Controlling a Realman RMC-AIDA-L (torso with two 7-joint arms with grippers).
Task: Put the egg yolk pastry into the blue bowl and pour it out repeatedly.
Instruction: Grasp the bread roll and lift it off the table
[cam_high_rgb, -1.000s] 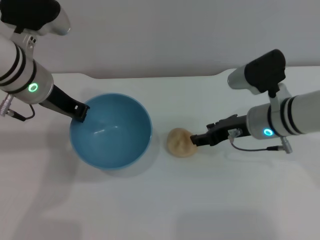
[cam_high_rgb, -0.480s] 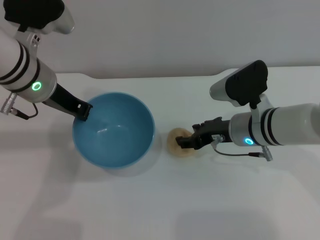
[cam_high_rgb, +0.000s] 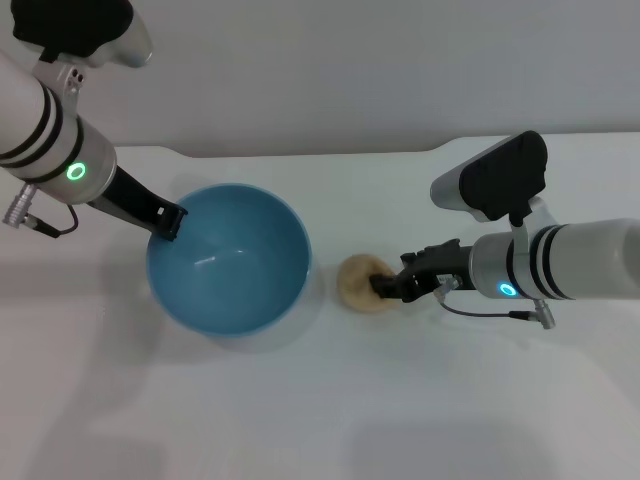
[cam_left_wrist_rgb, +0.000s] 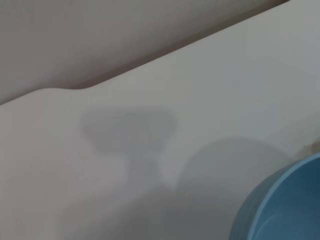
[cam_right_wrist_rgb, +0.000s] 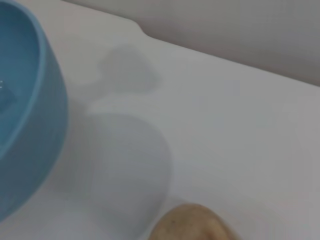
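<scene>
- Pale tan and matte, the small round egg yolk pastry (cam_high_rgb: 357, 284) lies on the white table (cam_high_rgb: 420, 400), just to the right of the blue bowl and apart from it; the right wrist view shows its top (cam_right_wrist_rgb: 192, 223) with bare tabletop between it and the bowl's outer wall.
- The glossy sky-blue round bowl (cam_high_rgb: 228, 258) stands upright on the table with nothing inside it; it is several times wider than the pastry.
- The right gripper (cam_high_rgb: 385, 286), black-fingered on a white arm, reaches in from the pastry's far side, away from the bowl; its tips are at the pastry's edge, touching it, widely set, though I cannot tell whether they are clamped on it.
- The left gripper (cam_high_rgb: 168, 222) sits at the bowl's rim on the side away from the pastry, pinching the rim between its black fingers.
</scene>
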